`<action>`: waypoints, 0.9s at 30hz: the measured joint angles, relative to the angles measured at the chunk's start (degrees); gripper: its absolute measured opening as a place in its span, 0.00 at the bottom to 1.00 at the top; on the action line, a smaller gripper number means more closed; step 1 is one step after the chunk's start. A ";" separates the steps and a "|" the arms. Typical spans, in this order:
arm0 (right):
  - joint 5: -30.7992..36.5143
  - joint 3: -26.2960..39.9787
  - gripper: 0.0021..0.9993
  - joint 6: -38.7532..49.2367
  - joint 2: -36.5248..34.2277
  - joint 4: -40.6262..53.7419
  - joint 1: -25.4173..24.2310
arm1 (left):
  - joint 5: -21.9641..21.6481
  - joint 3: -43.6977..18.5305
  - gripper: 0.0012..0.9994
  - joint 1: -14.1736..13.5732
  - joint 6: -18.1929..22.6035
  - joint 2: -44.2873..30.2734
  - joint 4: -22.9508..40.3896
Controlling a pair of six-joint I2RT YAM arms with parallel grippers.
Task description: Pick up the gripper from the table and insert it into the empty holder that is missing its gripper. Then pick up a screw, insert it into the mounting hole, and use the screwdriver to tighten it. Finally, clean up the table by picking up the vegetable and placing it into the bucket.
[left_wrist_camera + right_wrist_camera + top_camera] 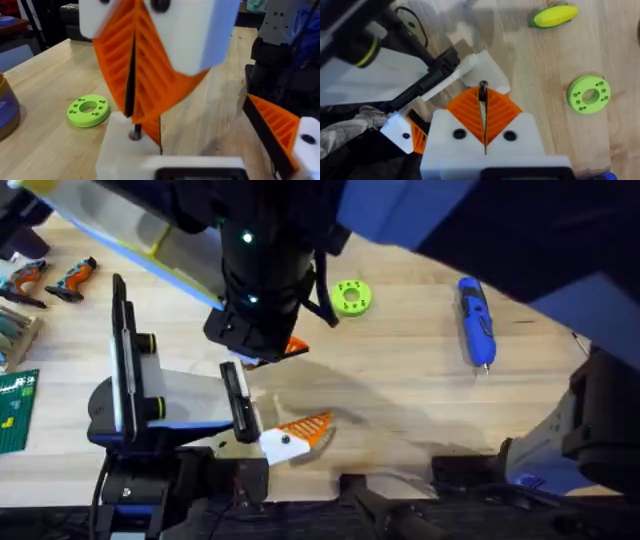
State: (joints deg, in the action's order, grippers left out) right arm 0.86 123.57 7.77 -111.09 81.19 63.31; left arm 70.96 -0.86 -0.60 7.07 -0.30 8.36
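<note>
Screw [482, 91], tiny, stiff, probably slippery metal, is clamped in right gripper [483, 100] jaws at frame centre, best held near its head; left gripper [195, 125] jaws apart.

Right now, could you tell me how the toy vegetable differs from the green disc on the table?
The vegetable is yellow with a green end; the green disc is lime-green all over. The vegetable is a solid oval lying on its side; the disc is a flat ring with small holes around its centre hole. Both rest on the table, apart.
</note>
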 joint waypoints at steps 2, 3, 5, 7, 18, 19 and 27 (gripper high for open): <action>0.01 0.00 0.00 0.00 -0.34 0.00 0.00 | 0.00 0.00 0.99 0.00 0.01 -0.02 0.00; 0.17 0.00 0.00 0.00 -0.47 0.00 0.00 | -0.02 0.00 0.99 0.00 0.00 -0.02 0.00; 0.31 0.00 0.00 0.00 -0.59 0.00 0.00 | 0.00 0.00 0.99 0.00 0.01 -0.01 0.00; 0.37 0.00 0.00 0.00 -0.56 0.00 0.00 | 0.00 0.00 0.99 0.00 0.02 0.00 0.00; 0.38 0.00 0.00 0.00 -0.57 0.00 0.00 | 0.00 0.00 0.99 0.00 0.02 -0.01 0.00; 0.37 0.00 0.00 0.00 -0.56 0.00 0.00 | 0.00 0.00 0.99 0.00 0.02 -0.02 0.00; 0.39 0.00 0.00 0.00 -0.65 0.02 0.00 | -0.02 0.00 0.99 0.00 0.02 0.00 0.00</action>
State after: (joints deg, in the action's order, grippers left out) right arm 1.26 123.57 7.77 -111.74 81.21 63.31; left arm 70.94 -0.86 -0.60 7.09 -0.30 8.36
